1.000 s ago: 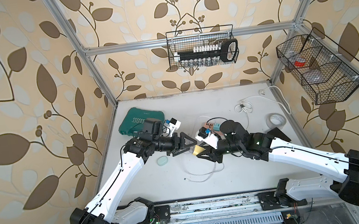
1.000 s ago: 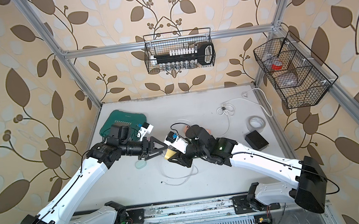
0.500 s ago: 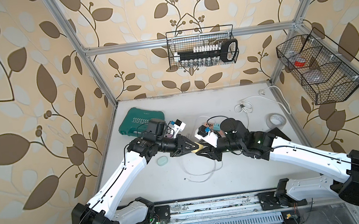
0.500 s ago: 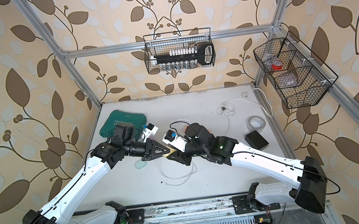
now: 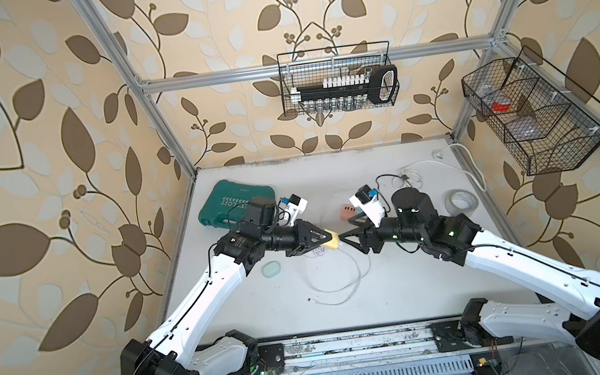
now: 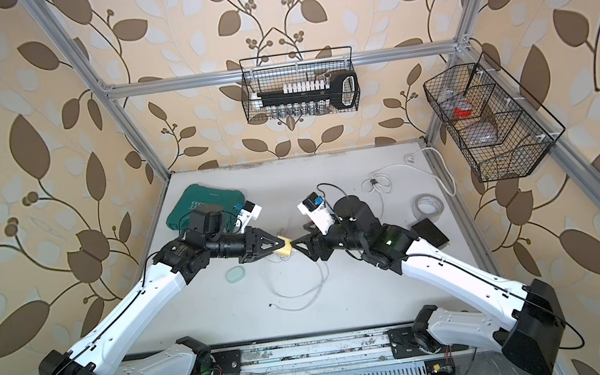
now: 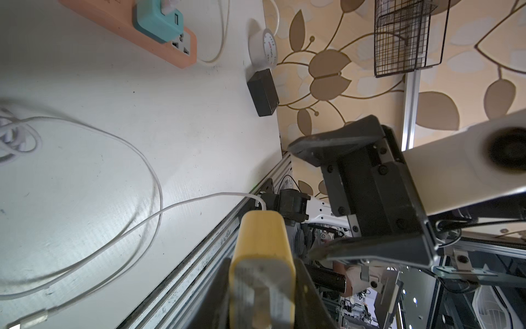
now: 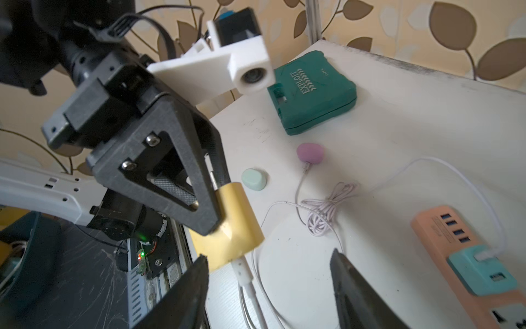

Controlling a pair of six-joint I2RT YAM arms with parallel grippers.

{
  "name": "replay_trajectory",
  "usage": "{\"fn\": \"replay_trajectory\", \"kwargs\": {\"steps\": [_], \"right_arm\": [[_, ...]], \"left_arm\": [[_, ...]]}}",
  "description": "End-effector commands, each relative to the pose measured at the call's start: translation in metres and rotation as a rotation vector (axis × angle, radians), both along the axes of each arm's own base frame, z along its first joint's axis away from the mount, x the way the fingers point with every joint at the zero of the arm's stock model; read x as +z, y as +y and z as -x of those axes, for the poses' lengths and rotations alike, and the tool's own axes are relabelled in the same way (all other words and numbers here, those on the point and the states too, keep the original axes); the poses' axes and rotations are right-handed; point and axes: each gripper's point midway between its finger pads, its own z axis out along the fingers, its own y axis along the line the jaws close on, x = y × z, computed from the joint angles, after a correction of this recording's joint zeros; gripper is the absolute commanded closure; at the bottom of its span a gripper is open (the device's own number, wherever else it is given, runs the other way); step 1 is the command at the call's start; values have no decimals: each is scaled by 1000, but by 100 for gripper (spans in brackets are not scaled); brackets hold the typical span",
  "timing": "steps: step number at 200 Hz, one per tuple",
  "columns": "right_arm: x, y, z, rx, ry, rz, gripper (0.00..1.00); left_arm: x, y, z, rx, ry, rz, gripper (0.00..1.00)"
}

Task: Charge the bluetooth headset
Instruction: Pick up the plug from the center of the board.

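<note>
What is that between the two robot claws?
A yellow charger plug with a white cable, clamped in the left gripper. The right gripper has its jaws open at the plug's cable end. The right wrist view shows it best.

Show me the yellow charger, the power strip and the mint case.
Yellow charger (image 8: 239,222): right wrist view, its side face.
Power strip (image 8: 435,230): right wrist view, its USB end.
Mint case (image 8: 254,179): right wrist view, its top.

Top views look down; facing wrist cameras share the yellow charger (image 7: 262,245).
</note>
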Motion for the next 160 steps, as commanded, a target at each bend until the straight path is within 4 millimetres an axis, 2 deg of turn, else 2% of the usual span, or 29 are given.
{"fn": "replay_trajectory", "kwargs": {"steps": [1,42,67,89,117,160], "right_arm": [[7,-5,-6,-77,179,-196,29],[24,2,-7,-33,275,-446,26],[27,11,-7,23,294,-517,26],[41,19,-3,97,315,-607,27],[56,22,4,163,296,-649,28],[64,31,16,254,311,-663,28]], "left_arm": [[22,-3,-12,64,-102,62,100],[41,2,-16,130,-196,144,100],[55,3,-13,136,-231,197,100],[67,4,-9,132,-265,241,100],[79,2,-4,110,-292,303,100],[90,-1,-1,82,-312,351,100]]}}
